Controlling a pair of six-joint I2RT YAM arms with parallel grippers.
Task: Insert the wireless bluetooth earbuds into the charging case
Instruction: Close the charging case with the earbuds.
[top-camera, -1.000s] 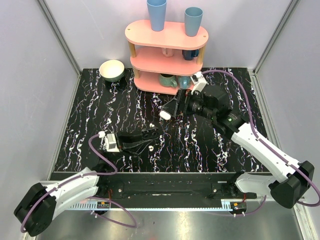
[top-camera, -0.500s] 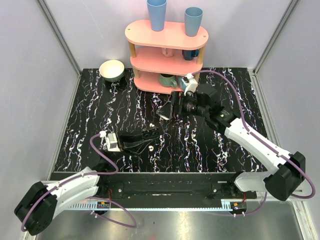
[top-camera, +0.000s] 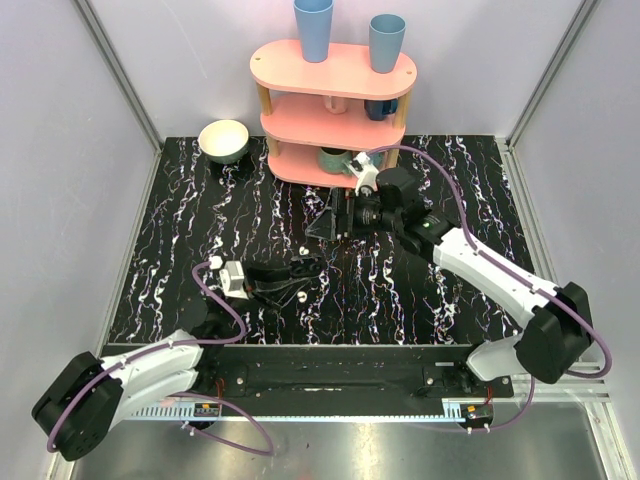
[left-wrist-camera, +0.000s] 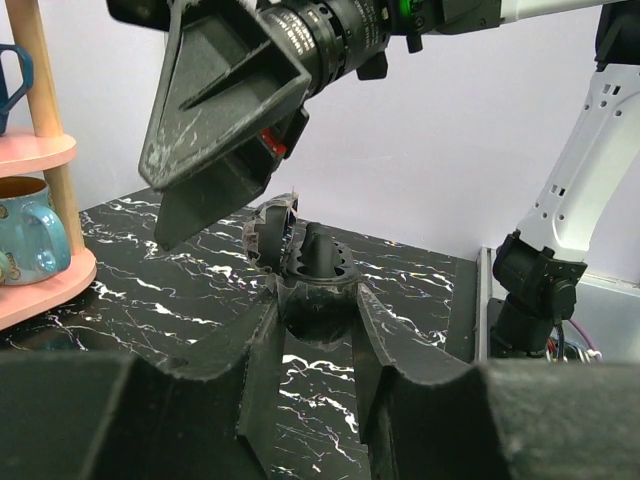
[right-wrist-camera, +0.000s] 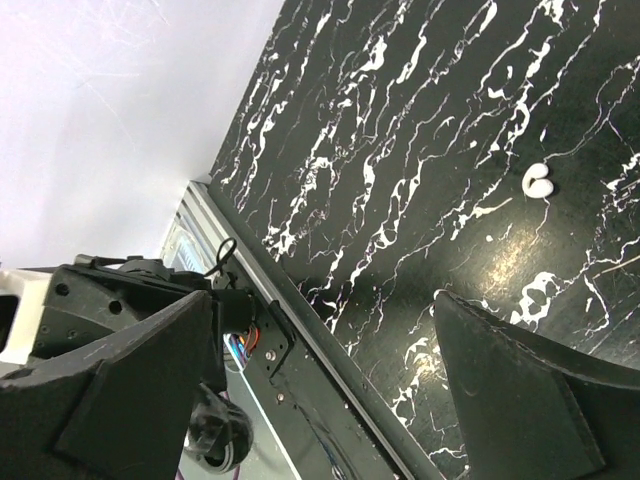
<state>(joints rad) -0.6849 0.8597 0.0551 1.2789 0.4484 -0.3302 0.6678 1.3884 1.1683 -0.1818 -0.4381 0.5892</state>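
Top external view has the left gripper (top-camera: 300, 272) sitting low over the middle of the black marbled table (top-camera: 190, 220). The left wrist cam shows what it's got: its fingers (left-wrist-camera: 250, 342) are pinched in tight on a small rounded thing that looks like the charging case (left-wrist-camera: 315, 290), with the lid flipped up at the back. It reads dark from that angle, honestly, so the colour is hard to call.

The right gripper (top-camera: 322, 222) hangs just beyond it, on the side nearer the pink shelf (top-camera: 335, 72). It's tilted down toward the case, close to it but apart. The right wrist cam shows those jaws spread wide with nothing between them, just tabletop.

Both buds are loose on the table. One earbud (top-camera: 302, 250) sits between the two grippers, and the other earbud (top-camera: 300, 297) lies just on the near side of the left gripper. Neither is in the case. One white bud also turns up in the right wrist cam. A cream bowl (top-camera: 223, 140) sits back left beside the shelf.
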